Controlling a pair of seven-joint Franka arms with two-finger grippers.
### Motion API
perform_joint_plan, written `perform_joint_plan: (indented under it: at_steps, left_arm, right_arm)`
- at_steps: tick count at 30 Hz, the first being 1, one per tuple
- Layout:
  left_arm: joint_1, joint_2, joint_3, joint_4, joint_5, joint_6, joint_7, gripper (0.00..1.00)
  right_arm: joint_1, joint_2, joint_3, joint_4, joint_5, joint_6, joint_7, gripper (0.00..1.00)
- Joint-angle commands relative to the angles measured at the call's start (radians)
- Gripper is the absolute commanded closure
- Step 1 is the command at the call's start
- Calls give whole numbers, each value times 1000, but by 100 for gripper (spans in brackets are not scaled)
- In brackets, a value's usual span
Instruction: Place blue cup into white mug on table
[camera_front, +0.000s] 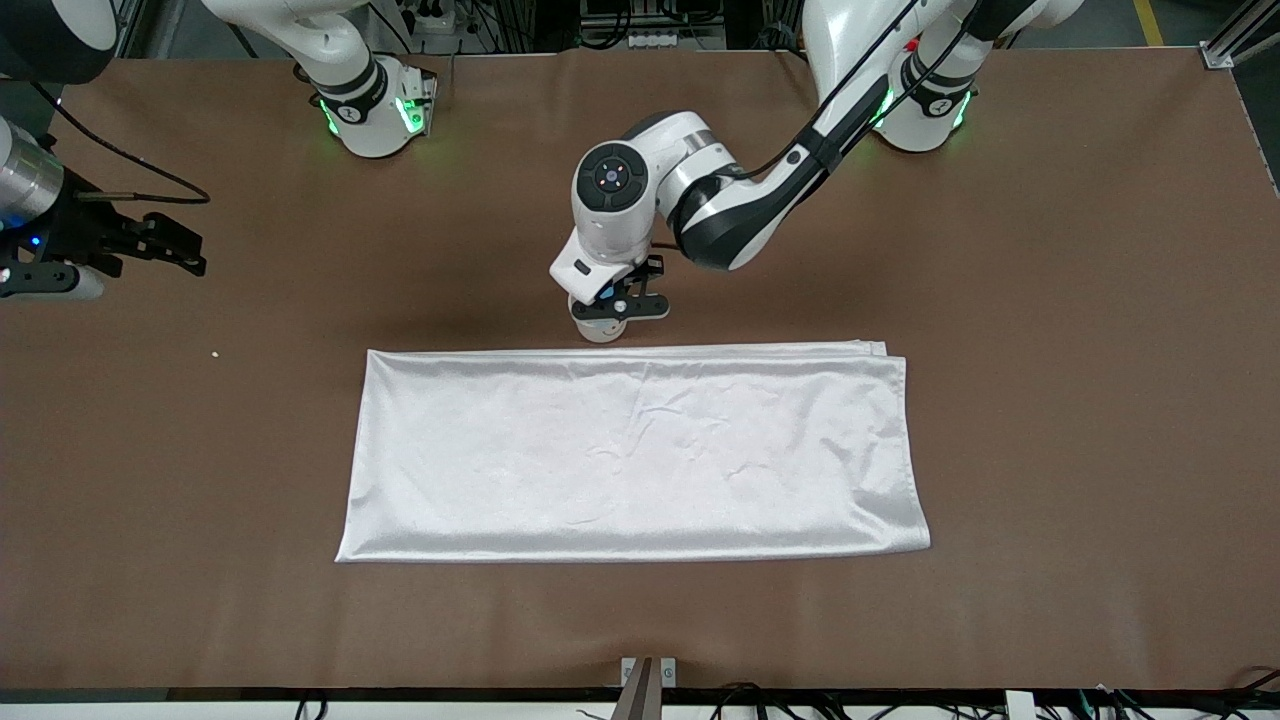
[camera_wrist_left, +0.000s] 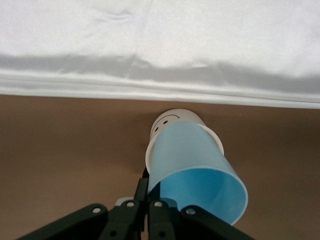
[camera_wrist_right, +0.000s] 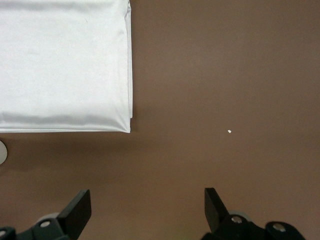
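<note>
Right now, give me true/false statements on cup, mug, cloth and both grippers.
1. The left gripper is shut on the blue cup. True.
2. The blue cup sits upright, fully inside the white mug. False: it tilts, its base at the mug's mouth.
3. The white mug stands on the white cloth. False: it stands on the table, beside the cloth's edge.
4. The right gripper is open, holding nothing. True.
</note>
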Motion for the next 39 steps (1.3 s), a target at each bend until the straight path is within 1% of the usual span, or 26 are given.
perform_joint_plan:
  at_steps: [1,9,24,31,39]
  left_arm:
    - [-20,8,5,6,26,6,-21,100]
    - [-35,20,7,4,28,32,-33,100]
    - [-66,50,42,4,43,50,-35,100]
    - [-89,61,70,4,44,64,-39,100]
    - [-92,63,71,6,44,67,-41,100]
  right_arm:
    - [-14,4,10,3,16,-13,-15,0]
    - [-14,5,10,3,16,-19,-15,0]
    - [-14,9,10,0,16,-27,-13,0]
    - [-13,12,10,0,16,-27,-13,0]
    - [-11,15,10,0,16,-27,-13,0]
